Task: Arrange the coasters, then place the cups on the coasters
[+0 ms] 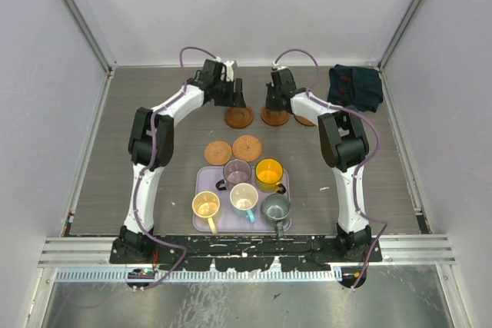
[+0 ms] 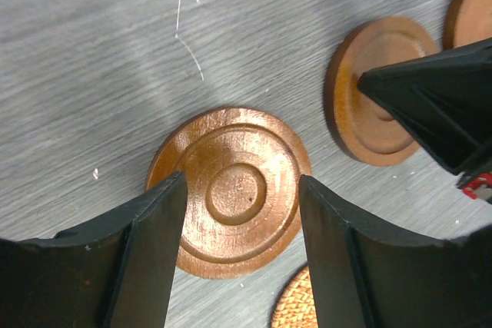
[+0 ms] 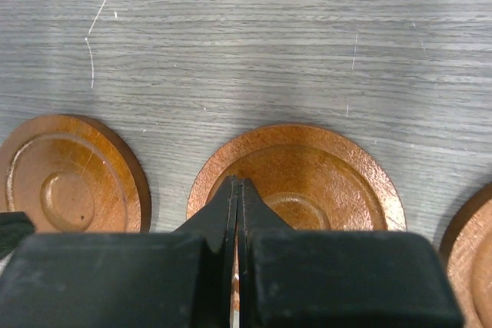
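Three ringed wooden coasters lie in a row at the far middle: left (image 1: 238,117), middle (image 1: 274,117), right (image 1: 306,120) partly hidden by the right arm. My left gripper (image 2: 242,182) is open just above the left coaster (image 2: 237,190), a finger over each side. My right gripper (image 3: 238,183) is shut, its tip over the middle coaster (image 3: 323,174); whether it touches I cannot tell. Two woven coasters (image 1: 218,152) (image 1: 247,147) lie nearer. The cups stand on the tray: purple (image 1: 237,172), yellow-orange (image 1: 269,173), cream-yellow (image 1: 206,207), white with blue handle (image 1: 244,199), grey-green (image 1: 275,207).
The lavender tray (image 1: 286,187) sits near the arm bases. A dark folded cloth (image 1: 356,87) lies at the far right corner. Grey walls close in the table on three sides.
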Robot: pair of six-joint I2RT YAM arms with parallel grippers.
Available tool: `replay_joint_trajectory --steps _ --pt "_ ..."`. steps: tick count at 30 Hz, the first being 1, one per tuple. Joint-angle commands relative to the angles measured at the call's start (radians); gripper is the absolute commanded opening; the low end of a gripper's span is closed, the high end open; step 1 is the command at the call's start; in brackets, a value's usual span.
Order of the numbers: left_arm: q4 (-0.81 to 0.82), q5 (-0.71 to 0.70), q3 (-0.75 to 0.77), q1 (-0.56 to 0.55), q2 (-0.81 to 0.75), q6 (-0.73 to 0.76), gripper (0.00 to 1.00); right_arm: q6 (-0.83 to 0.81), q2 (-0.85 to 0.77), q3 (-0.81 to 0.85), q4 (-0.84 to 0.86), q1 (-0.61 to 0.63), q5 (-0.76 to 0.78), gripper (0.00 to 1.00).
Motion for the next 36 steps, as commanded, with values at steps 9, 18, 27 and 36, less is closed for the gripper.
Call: replay_joint_trajectory --steps 9,18,27,36 --pt "0.116 -0.054 -0.243 0.014 -0.373 0.068 0.63 -0.025 -0.327 -0.095 0.041 0.007 0.016 0.01" --pt "0.05 -0.211 -0.676 -0.015 -0.654 0.091 0.63 -0.031 -0.64 -0.376 0.039 0.007 0.174 0.02" --pt "0.048 -0.288 -0.807 -0.139 -0.732 0.137 0.64 0.008 -0.857 -0.548 0.037 0.007 0.252 0.05" --pt "0.114 -0.178 -0.727 -0.16 -0.633 0.065 0.8 0.031 -0.877 -0.585 0.028 0.006 0.238 0.05"
